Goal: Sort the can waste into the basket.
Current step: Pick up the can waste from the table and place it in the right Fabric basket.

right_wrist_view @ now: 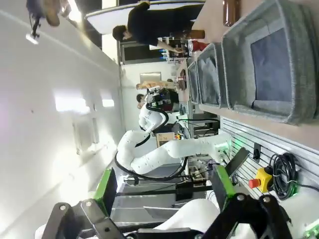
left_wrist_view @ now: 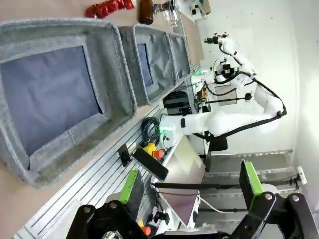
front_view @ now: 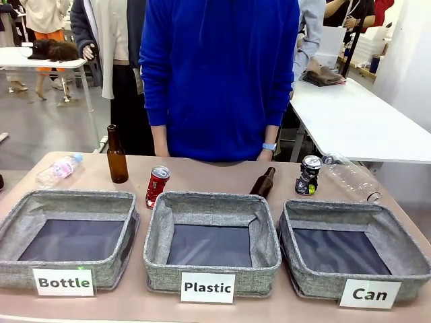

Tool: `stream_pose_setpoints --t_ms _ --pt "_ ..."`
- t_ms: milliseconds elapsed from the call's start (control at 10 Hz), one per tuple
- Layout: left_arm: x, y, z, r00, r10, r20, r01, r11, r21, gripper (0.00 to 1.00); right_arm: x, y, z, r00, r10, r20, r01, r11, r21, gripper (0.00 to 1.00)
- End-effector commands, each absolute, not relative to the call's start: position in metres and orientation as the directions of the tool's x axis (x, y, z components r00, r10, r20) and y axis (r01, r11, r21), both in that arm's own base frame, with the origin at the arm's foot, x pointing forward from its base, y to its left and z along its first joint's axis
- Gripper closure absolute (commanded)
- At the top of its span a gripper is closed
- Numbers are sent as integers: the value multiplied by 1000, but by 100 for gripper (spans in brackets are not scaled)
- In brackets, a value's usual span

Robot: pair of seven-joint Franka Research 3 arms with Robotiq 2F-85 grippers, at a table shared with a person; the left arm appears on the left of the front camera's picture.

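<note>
Behind woven Can basket (front_view: pixel 350 212), dented black can (front_view: pixel 309 175)

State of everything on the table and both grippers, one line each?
red can, standing, dented, outside baskets
black can, upright, outside baskets
left brown bottle, upright
right brown bottle, lying
left clear bottle, lying
right clear bottle, lying
Bottle basket, empty
Plastic basket, empty
Can basket, empty
left gripper, open
right gripper, open
</note>
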State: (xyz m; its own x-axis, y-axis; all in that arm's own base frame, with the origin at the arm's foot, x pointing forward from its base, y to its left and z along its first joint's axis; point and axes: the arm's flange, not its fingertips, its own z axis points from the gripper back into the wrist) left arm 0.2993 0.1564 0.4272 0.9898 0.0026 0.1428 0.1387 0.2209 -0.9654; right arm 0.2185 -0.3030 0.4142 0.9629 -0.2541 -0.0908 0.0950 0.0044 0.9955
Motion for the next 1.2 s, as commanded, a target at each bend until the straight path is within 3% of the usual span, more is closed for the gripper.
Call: stream_pose_setpoints --t_ms 0,200,300,1100 --pt "306 158 440 992 29 122 115 180 -977 0 220 -309 416 960 -270 -74 73 -15 997 0" --pt "302 141 448 997 60 55 41 222 -974 0 221 -304 409 959 -263 -109 112 -5 994 0" --pt "310 156 429 993 27 114 106 210 -972 0 221 -304 409 959 -263 -109 112 -5 994 0" --pt "310 156 429 993 27 114 106 210 -972 0 221 -304 409 959 -263 -109 112 -5 994 0"
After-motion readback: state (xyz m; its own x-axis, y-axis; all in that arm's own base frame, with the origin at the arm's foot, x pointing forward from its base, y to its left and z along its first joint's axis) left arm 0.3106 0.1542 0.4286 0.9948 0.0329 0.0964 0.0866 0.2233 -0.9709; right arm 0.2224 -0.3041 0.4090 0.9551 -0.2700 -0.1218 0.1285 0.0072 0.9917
